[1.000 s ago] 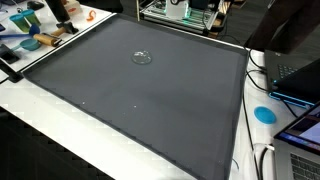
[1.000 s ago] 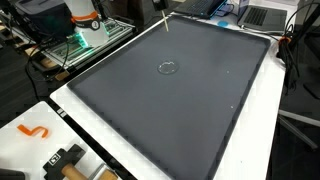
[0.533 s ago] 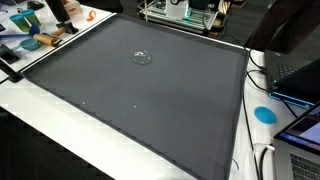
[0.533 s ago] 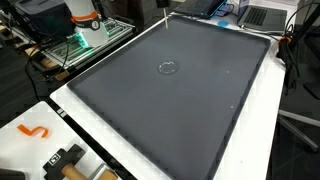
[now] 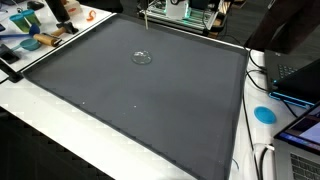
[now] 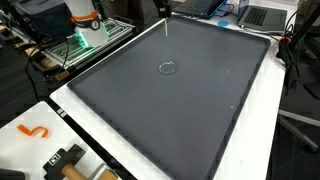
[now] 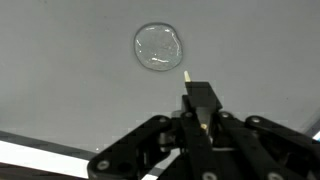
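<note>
Your gripper is clamped narrow on a thin pale stick, pinched near its top, probably so the tip points down free above the dark mat. The wrist view shows that grip, and a clear round puddle lying flat just beyond the tip, apart from it. Only an exterior view shows where you are: the stick hangs near the mat's edge, with the puddle nearer the middle.

My claw dipped the stick lower again, nearer the surface, approx 12 o'clock of the clear puddle.
</note>
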Tool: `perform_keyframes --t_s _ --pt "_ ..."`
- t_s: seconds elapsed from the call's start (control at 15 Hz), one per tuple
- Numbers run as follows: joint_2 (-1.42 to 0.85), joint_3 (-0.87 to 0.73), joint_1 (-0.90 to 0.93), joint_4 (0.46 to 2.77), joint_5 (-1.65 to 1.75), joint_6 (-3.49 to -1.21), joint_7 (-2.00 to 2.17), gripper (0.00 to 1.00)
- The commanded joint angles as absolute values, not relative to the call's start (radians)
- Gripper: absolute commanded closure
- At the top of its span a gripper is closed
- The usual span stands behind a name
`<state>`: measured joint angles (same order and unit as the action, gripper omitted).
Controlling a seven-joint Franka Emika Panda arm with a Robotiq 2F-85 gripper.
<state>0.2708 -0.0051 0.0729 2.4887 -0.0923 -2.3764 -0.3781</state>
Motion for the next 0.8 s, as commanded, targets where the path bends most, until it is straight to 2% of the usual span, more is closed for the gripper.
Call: perform_keyframes --t_s 0.0,0.73 --pt "0.222 -0.012 0.076 2.481 -0.077 -2.411 -0.38 0.97" --pt "0.087 -0.009 0.054 2.494 -0.051 -2.585 -0.376 0.97"
